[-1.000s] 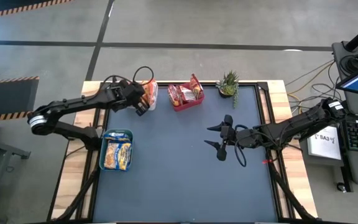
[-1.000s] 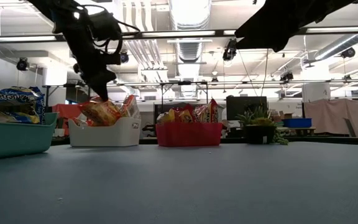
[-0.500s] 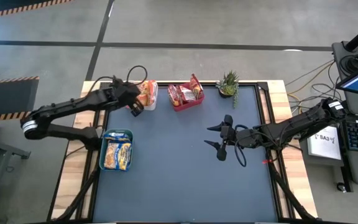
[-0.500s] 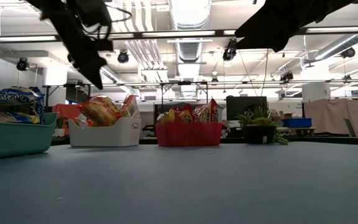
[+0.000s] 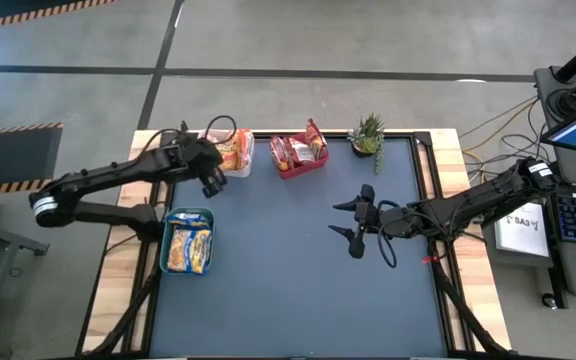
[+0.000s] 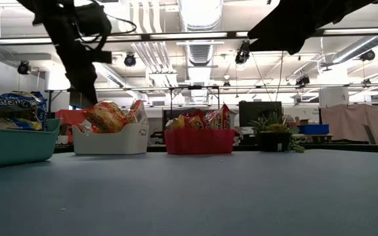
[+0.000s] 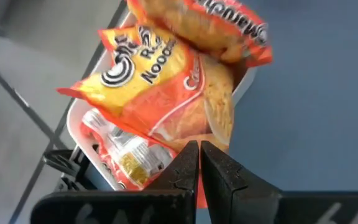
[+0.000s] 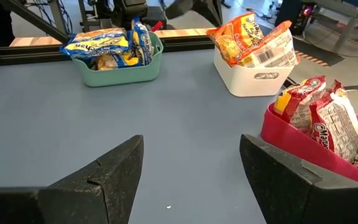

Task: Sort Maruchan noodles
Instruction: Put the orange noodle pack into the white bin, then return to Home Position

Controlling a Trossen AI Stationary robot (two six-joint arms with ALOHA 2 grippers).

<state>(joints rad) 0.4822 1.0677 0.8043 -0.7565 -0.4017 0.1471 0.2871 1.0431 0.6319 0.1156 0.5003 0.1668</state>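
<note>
Left wrist view: left gripper (fingers pressed together, empty) just above orange noodles in white bin.

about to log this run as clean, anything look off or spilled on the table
Nothing has spilled. The orange packets are heaped above the rim of the white bin, leaning rather than lying flat. The green bin and red bin hold theirs. The left gripper is shut beside the white bin; the right gripper is open mid-table.

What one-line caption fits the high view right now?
Noodle packets sorted into white, red and green bins; left gripper shut, right gripper open.
</note>
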